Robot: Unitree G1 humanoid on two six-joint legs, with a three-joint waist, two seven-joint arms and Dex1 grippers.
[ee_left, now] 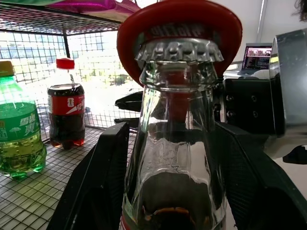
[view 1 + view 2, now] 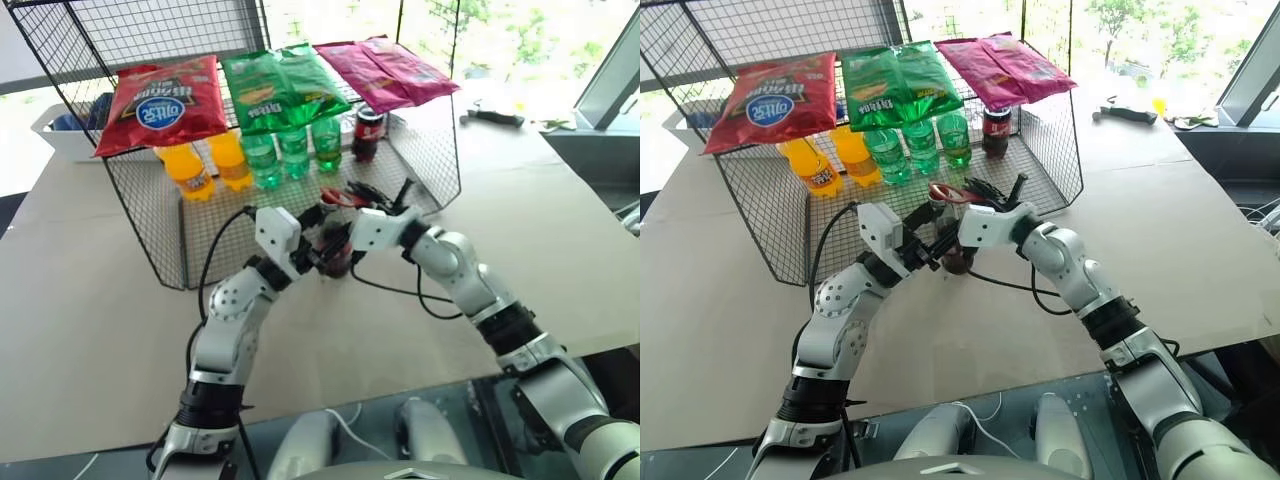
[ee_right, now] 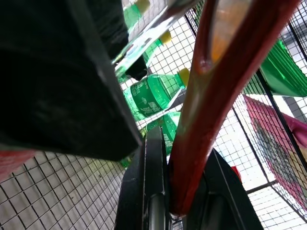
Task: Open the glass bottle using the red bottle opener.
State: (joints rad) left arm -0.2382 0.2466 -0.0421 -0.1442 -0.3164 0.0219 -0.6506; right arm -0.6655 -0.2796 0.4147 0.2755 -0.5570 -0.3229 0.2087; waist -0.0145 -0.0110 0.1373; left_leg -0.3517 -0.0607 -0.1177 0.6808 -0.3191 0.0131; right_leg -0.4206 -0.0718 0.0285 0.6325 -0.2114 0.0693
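Both end effectors meet mid-table: left end effector (image 1: 172, 191) grips glass bottle (image 1: 175, 158).

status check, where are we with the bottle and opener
Left gripper fingers clamp the glass bottle, upright. Right gripper shut on the red bottle opener; its loop sits over the cap, cap still on. Nothing in the way.
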